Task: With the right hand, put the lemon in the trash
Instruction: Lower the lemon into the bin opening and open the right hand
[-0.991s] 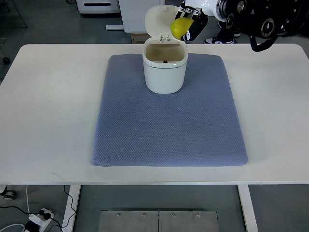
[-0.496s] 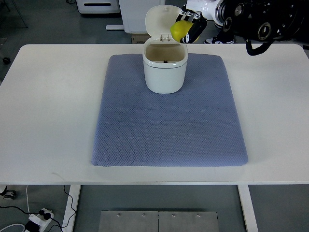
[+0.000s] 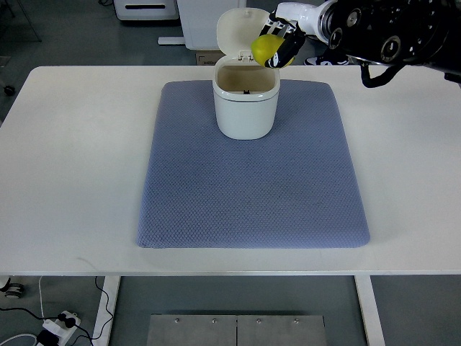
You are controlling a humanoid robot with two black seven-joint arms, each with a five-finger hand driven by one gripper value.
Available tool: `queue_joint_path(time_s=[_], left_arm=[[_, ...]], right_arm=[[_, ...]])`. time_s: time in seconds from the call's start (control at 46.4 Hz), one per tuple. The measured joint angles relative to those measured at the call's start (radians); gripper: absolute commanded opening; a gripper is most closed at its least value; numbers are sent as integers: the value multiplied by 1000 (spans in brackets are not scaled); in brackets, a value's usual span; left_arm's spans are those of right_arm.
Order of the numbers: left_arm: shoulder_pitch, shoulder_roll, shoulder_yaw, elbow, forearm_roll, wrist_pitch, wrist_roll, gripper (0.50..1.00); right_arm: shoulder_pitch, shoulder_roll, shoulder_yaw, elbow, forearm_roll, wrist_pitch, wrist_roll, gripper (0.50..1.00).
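I see a white worktop (image 3: 72,166) with a blue-grey mat (image 3: 252,187) laid across its middle. Nothing else sits on the mat apart from the bin. Past the far edge of the worktop there's white furniture (image 3: 202,18) on the floor and a pair of shoes (image 3: 328,59) just behind the arm. Below the near edge, a power strip (image 3: 61,321) with cables lies on the floor.

The lid is the only thing near the hand's path: it stands upright at the back of the bin, flipped open, right beside the hand.

Bin (image 3: 245,101) is white, standing upright on the far part of the mat, with its mouth open. The inside looks brownish and dark; I can't tell whether anything lies in it. Lid (image 3: 238,30) is hinged at the rear rim.

Right hand (image 3: 279,42) comes in from the top right on a black arm (image 3: 392,32). Its fingers are clamped around the lemon (image 3: 264,47). The lemon is held in the air at the bin's far right rim, above the edge of the opening and overlapping the lid in my view. It isn't inside the bin.
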Motion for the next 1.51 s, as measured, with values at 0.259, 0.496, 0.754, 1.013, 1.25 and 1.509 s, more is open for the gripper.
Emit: queue_joint_path(time_s=[0.259,0.496,0.754,1.013,1.25,1.509], left_arm=[[0,0,0,0,0,0,0,1000],[0,0,0,0,0,0,0,1000],[0,0,0,0,0,0,0,1000],[0,0,0,0,0,0,0,1000],[0,0,0,0,-1,0,0,1000],[0,0,0,0,-1,0,0,1000]], right_arm=[[-24,0,78,-13,-1,0,7,500],[-55,0,87,-36,-5,0,14,500],[-93,0,121,-52,-12,0,16,500],[-110,0,127,-63,-13,0,16,524],[-114,0,143,-65,-21,0,14,694],[-113,0,142,-65,-21,0,12,703]])
